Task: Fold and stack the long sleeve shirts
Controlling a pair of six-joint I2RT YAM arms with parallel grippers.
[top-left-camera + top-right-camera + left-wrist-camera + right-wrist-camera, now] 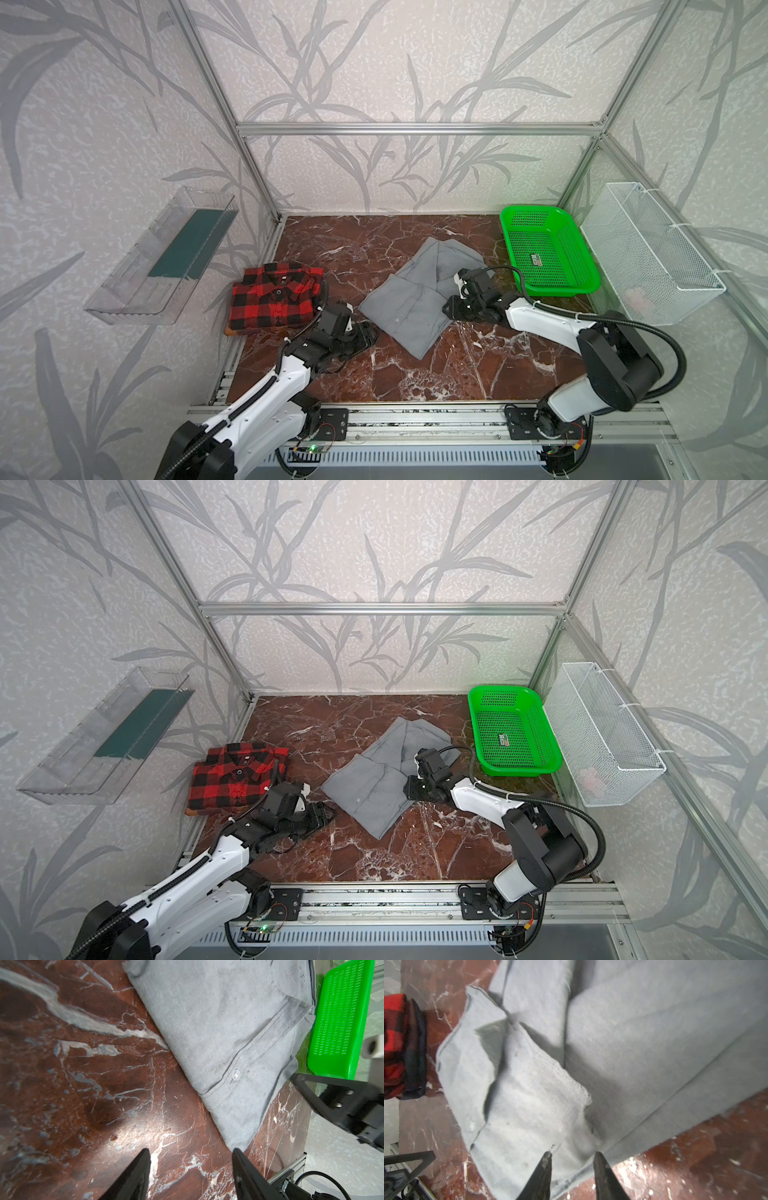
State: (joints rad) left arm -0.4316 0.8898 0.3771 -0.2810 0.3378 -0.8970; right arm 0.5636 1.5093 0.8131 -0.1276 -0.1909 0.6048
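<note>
The grey long sleeve shirt (415, 291) lies partly folded in the middle of the marble table, and both top views show it (374, 779). At the table's left edge the red-and-black plaid shirt (272, 299) lies folded. My left gripper (372, 332) stands open over bare marble beside the grey shirt's near-left edge; the left wrist view shows nothing between its tips (190, 1150). My right gripper (446, 309) is at the grey shirt's right edge. In the right wrist view its jaws (572, 1154) stand apart over the hem of the grey shirt (633, 1043).
A green plastic basket (561, 289) stands at the back right of the table. A white wire basket (652, 253) hangs on the right wall and a clear plastic tray (158, 257) on the left wall. An aluminium rail (415, 419) runs along the front.
</note>
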